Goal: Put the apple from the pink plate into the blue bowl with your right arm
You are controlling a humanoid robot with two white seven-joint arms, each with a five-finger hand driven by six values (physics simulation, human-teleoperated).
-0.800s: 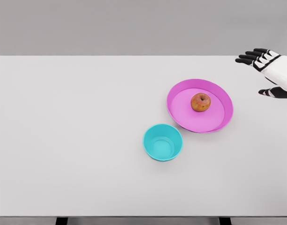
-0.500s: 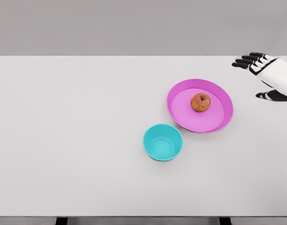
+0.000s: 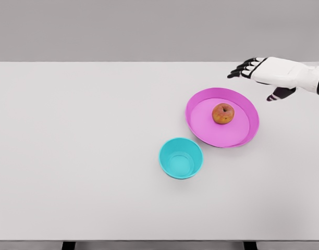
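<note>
The right hand hovers above the table just beyond the pink plate, fingers spread, holding nothing. The apple rests on the plate. The blue bowl stands just beside it.

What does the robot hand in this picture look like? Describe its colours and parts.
The right robot hand has a smooth white shell over the palm and back, with black fingers and a dark thumb. A dark band marks the wrist where the white forearm begins.

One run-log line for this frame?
phase: reach | right robot hand: open, beyond plate | apple: on plate | bowl: empty
</note>
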